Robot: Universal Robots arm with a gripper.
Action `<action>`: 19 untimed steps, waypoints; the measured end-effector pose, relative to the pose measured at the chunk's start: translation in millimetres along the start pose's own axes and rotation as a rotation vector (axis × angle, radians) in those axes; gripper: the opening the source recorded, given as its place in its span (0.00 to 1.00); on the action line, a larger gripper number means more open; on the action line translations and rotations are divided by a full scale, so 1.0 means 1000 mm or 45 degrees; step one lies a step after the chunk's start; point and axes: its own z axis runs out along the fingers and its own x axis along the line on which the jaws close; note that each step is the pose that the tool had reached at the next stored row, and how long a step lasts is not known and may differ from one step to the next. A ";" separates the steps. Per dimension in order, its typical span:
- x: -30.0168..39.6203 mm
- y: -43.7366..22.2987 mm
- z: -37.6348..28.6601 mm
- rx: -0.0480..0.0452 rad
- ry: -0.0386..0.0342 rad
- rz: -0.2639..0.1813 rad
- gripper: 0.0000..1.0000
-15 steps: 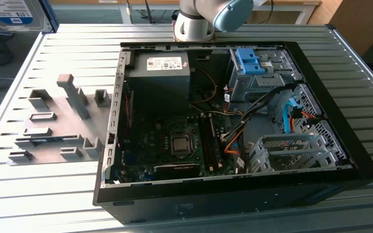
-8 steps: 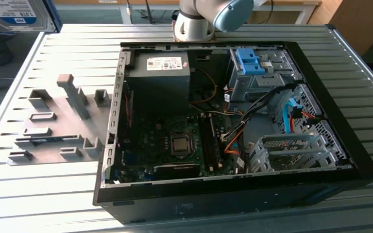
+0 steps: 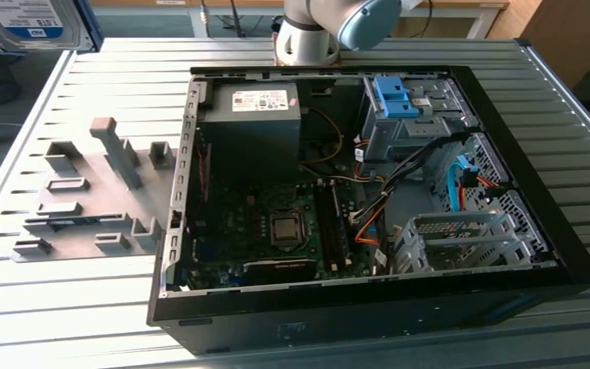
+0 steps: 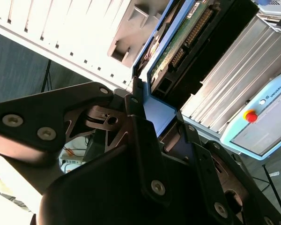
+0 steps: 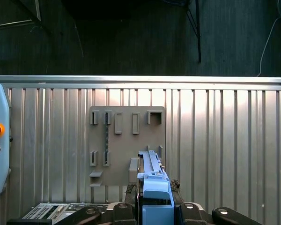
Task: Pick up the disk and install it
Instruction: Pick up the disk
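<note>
Presently: slatted counter (image 3: 28, 323), carrying open computer case (image 3: 377, 327). Grey fixture plate (image 3: 111, 207) just beside case, on the exterior view's left. Disk (image 3: 34, 19) held aloft, well apart from case, beyond plate. Claw (image 4: 157, 112) clamped on disk's blue frame. Pick-up judged complete; install outstanding, calling for carry to case, frame squared to drive cage (image 3: 449, 238).
</note>
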 end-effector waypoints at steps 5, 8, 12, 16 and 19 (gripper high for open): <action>0.0000 -0.0029 0.0000 0.000 0.0000 0.000 0.37; 0.0000 -0.0045 0.0000 0.000 -0.0001 0.000 0.37; 0.0000 -0.0066 0.0000 0.000 0.0000 0.000 0.37; 0.0000 -0.0088 0.0000 0.000 -0.0001 0.000 0.37; -0.0001 -0.0105 -0.0001 0.000 0.0000 0.000 0.37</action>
